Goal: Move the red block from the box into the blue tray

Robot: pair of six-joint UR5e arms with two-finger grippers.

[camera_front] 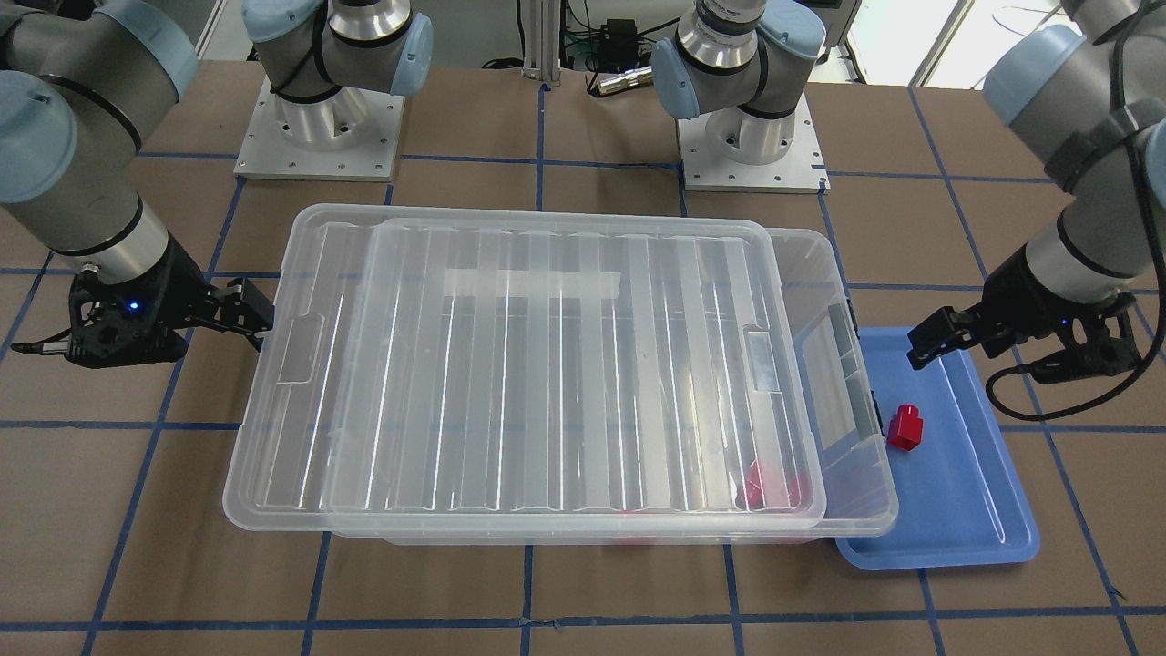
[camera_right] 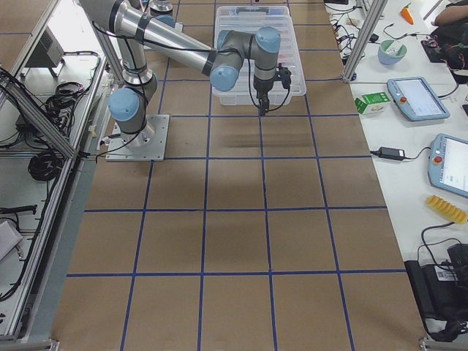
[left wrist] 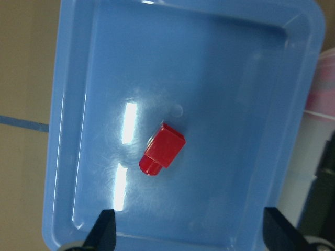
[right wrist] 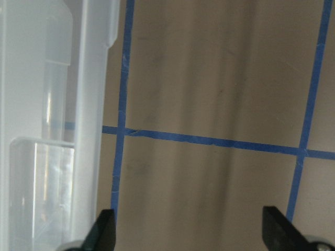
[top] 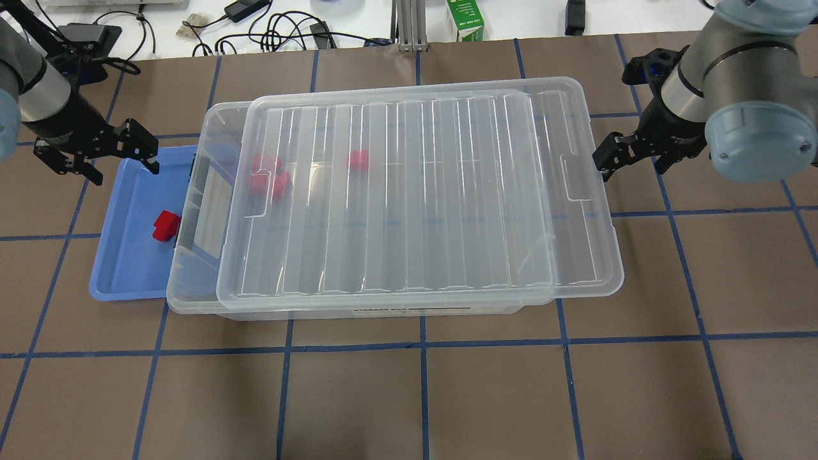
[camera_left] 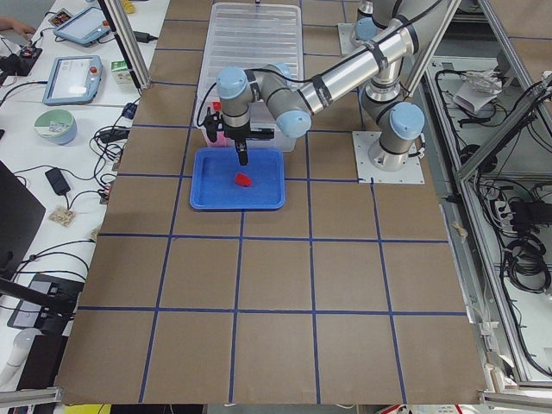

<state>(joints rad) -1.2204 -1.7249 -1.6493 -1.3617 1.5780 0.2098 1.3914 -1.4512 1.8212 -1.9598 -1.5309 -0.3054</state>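
One red block (camera_front: 905,426) lies on its side in the blue tray (camera_front: 966,510), close to the box wall; it also shows in the overhead view (top: 165,226) and the left wrist view (left wrist: 163,149). My left gripper (top: 137,152) hangs open and empty over the tray's far end (left wrist: 235,78), apart from the block. The clear box (top: 415,191) has its ribbed lid slid toward my right, leaving a gap at the tray end. Several red blocks (top: 268,176) show blurred through the lid. My right gripper (top: 607,160) is open and empty beside the box's other end (right wrist: 52,130).
The tray's inner edge is tucked under the box rim (top: 182,255). The brown table (top: 422,396) has a blue tape grid. The arm bases (camera_front: 319,137) stand behind the box. Cables and a green carton (top: 464,19) lie past the far edge.
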